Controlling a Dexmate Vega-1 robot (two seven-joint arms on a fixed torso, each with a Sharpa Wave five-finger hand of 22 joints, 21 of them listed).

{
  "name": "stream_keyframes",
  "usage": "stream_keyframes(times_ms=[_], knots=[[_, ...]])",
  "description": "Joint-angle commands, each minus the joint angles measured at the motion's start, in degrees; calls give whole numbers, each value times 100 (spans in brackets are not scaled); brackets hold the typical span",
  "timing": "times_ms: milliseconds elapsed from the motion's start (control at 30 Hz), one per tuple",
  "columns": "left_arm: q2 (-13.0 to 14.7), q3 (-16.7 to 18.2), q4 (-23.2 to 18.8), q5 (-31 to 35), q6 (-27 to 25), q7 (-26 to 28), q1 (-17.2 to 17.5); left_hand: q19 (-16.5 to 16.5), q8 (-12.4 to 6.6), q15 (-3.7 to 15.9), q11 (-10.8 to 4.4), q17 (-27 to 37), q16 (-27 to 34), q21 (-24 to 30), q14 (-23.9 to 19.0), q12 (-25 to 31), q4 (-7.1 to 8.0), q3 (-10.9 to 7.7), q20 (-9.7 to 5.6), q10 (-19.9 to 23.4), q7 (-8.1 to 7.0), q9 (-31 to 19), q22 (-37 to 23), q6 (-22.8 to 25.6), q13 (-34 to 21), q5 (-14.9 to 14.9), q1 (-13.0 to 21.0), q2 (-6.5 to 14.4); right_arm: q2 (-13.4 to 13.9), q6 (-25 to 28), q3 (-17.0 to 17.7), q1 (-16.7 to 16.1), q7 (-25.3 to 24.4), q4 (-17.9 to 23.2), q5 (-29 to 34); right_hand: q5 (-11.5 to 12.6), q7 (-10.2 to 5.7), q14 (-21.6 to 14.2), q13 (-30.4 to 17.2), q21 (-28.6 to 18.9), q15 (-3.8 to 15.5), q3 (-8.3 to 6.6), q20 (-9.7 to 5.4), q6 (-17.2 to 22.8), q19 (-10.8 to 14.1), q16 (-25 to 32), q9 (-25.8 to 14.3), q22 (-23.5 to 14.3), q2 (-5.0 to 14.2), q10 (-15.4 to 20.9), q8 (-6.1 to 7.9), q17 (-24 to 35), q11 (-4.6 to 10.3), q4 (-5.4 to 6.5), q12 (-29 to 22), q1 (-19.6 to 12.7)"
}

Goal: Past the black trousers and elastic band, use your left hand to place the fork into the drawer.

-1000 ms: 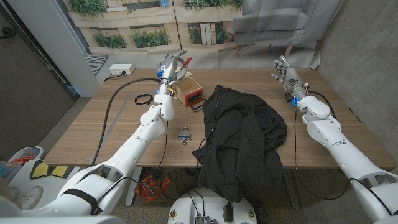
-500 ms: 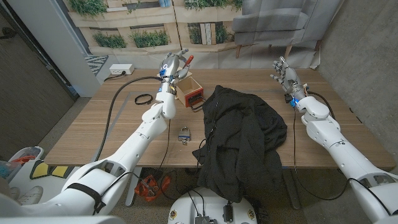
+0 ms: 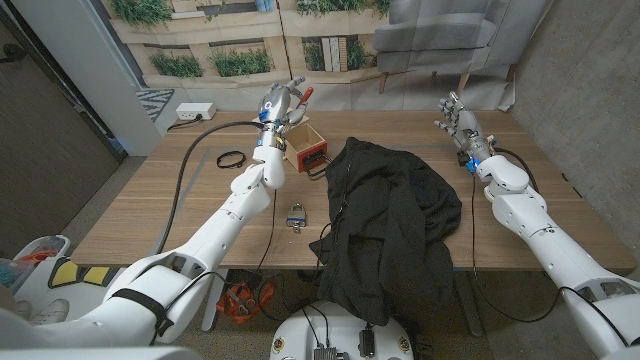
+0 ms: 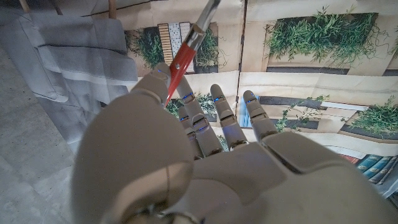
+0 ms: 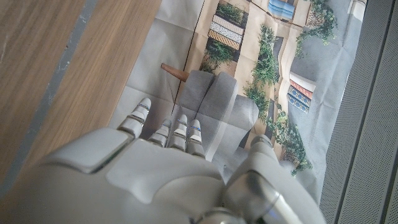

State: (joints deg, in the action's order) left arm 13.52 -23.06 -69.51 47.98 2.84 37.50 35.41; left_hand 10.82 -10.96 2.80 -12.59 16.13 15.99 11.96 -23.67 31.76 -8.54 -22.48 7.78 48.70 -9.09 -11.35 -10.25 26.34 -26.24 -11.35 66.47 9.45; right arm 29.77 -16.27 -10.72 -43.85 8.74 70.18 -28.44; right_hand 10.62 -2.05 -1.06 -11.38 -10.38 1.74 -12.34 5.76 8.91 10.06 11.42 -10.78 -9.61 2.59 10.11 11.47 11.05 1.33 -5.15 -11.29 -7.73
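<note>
Holding item: fork (image 4: 185,57), red-handled, pinched between the thumb and a finger of your left hand (image 3: 278,104), other fingers loosely extended; the handle stands up out of the grip at a slant. In the head view the hand hangs above the far edge of the drawer (image 3: 304,146), raised off the table (image 3: 150,205).

Drawer: small wooden box, open top, just left of the trousers' far end and near the elastic band (image 3: 231,158), which lies apart to its left.

Right hand (image 3: 458,118): raised at the far right, fingers apart, nothing in it.

Other: padlock (image 3: 297,216) near the front, cables across the table.

Risks, as judged:
- Shallow pinch. You grip the fork by its handle alone; a quick wrist turn could let it swing or slip, dropping it outside the drawer.
- Small target. The drawer mouth looks narrow against the fork's length; a slanted release may leave it propped on the rim or tipping out.
- Overshoot. Your hand seems to sit past the drawer's back wall; lowering from here could land the fork behind it.
- Nudging. Your forearm passes close over the drawer; descending carelessly could push it toward the trousers.
</note>
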Motion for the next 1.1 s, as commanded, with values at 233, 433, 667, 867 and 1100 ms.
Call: stream_keyframes(times_ms=[233, 433, 667, 867, 1100], knots=[[-78, -164, 274, -14, 62, -44, -151, 23, 10, 822, -6, 42, -35, 19, 26, 22, 70, -45, 33, -109, 31, -16, -33, -35, -55, 13, -54, 114, 44, 15, 74, -95, -10, 42, -35, -3, 2, 42, -7, -40, 262, -19, 23, 62, -13, 11, -24, -13, 26, 13, 6, 22, 17, -8, -23, 23], [-106, -236, 364, -2, 107, -71, -205, 23, 12, 816, -6, 49, -46, 19, 35, 27, 87, -60, 37, -144, 30, -19, -34, -47, -67, 26, -66, 122, 23, -22, 67, -53, 40, -40, -36, -3, 3, 44, -7, -39, 265, -20, 24, 62, -15, 12, -24, -13, 34, 11, 5, 25, 18, -1, -22, 35], [-113, -333, 462, 0, 309, -53, -287, 21, 9, 823, -8, 59, -56, 18, 41, 41, 103, -76, 39, -168, 27, -22, -34, -53, -84, 42, -79, 124, -6, -24, 71, -34, 51, -92, -51, -3, 2, 46, -7, -39, 265, -19, 22, 60, -15, 13, -25, -13, 36, 8, 3, 27, 11, 2, -21, 42], [-135, -359, 477, 12, 321, -70, -314, 24, 7, 830, -9, 66, -60, 19, 42, 55, 106, -83, 39, -175, 16, -24, -34, -55, -95, 52, -84, 116, -16, -23, 81, -32, 50, -107, -58, -3, -2, 48, -7, -40, 266, -20, 22, 64, -15, 13, -25, -13, 38, 10, 4, 27, 15, 3, -21, 46], [-146, -377, 528, 1, 340, -101, -324, 24, 5, 838, -8, 74, -62, 19, 36, 69, 108, -91, 40, -181, 26, -26, -34, -58, -107, 60, -87, 112, -16, -12, 89, -37, 48, -103, -64, -3, -1, 44, -7, -41, 265, -20, 19, 64, -12, 15, -25, -13, 37, 9, 4, 27, 18, 2, -21, 51]])
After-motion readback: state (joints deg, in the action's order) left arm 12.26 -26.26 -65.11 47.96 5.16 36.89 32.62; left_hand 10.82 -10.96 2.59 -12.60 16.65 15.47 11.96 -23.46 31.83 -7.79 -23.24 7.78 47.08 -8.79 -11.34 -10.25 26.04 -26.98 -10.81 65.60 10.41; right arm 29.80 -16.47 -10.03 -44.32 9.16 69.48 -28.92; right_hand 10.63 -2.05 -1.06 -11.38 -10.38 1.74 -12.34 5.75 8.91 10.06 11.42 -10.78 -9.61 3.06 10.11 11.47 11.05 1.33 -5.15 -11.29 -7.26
